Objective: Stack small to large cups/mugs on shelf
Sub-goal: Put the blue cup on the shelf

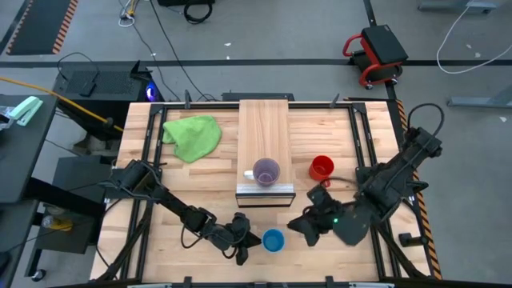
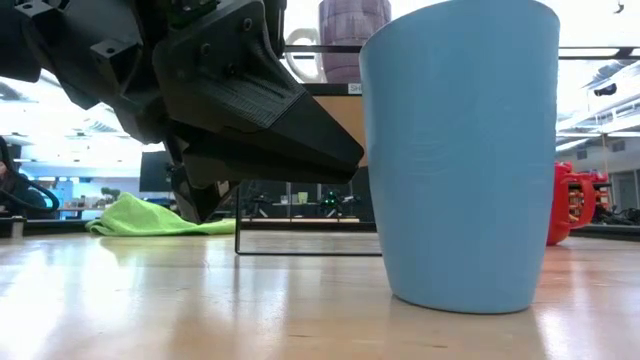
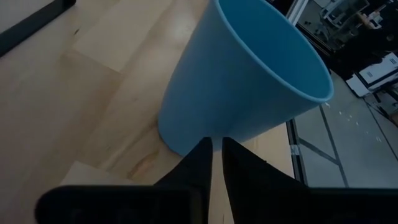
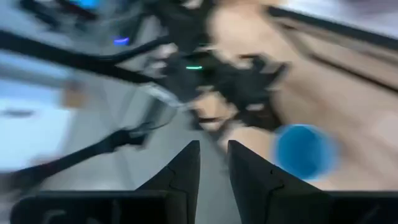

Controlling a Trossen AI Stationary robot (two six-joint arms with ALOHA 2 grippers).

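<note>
- My left end effector (image 1: pixel 244 244) hovers low above the tabletop (image 1: pixel 200 188) just beside the blue cup (image 1: pixel 274 240), its fingers (image 3: pixel 202 163) nearly together, holding nothing.
- My right end effector (image 1: pixel 308 222) hangs on the blue cup's other side, slightly parted and empty.
- The purple cup (image 1: pixel 266 171) stands on the shelf (image 1: pixel 265 132), near its metal-strip end.
- The red mug (image 1: pixel 322 167) stands on the tabletop just beside the shelf.
- The green cloth (image 1: pixel 194 136) lies on the shelf's other side.
</note>
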